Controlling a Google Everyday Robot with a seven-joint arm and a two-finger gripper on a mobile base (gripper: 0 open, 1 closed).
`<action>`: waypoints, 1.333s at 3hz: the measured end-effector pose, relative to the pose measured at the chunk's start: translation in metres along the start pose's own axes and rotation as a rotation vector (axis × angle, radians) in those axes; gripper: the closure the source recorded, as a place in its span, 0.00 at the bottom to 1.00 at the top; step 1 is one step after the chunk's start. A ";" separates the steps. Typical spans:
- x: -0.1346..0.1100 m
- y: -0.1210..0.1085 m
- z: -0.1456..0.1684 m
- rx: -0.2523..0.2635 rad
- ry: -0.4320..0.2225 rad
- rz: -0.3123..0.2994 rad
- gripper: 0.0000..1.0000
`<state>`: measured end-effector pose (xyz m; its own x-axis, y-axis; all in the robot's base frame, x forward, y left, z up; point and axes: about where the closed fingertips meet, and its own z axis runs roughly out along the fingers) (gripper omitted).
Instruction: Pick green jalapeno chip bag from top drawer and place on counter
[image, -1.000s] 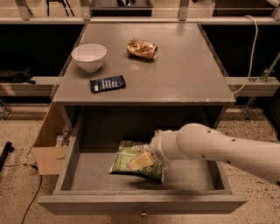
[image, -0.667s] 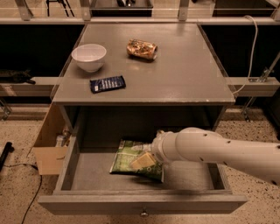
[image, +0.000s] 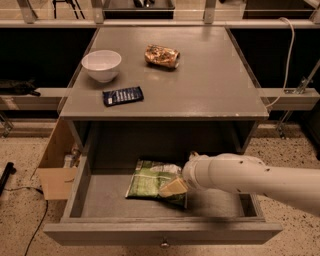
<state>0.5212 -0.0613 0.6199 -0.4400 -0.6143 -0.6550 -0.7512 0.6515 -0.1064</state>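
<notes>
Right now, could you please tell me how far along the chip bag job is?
Done: the top drawer is pulled open. In hand: the gripper is down inside it, at the right end of the green jalapeno chip bag, which lies on the drawer floor; a grip is not confirmed. Left: lifting the bag out and setting it on the counter.

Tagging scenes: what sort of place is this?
Likely a lab or test space, not a home: lone grey counter, speckled floor, cardboard box beside it. The tool is down in the open drawer, at the green bag.
</notes>
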 end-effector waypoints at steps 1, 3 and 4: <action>0.011 0.024 0.017 -0.059 0.049 -0.042 0.00; 0.011 0.024 0.017 -0.059 0.049 -0.042 0.26; 0.011 0.024 0.017 -0.059 0.049 -0.042 0.50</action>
<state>0.5069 -0.0448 0.5980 -0.4296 -0.6627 -0.6134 -0.7969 0.5977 -0.0877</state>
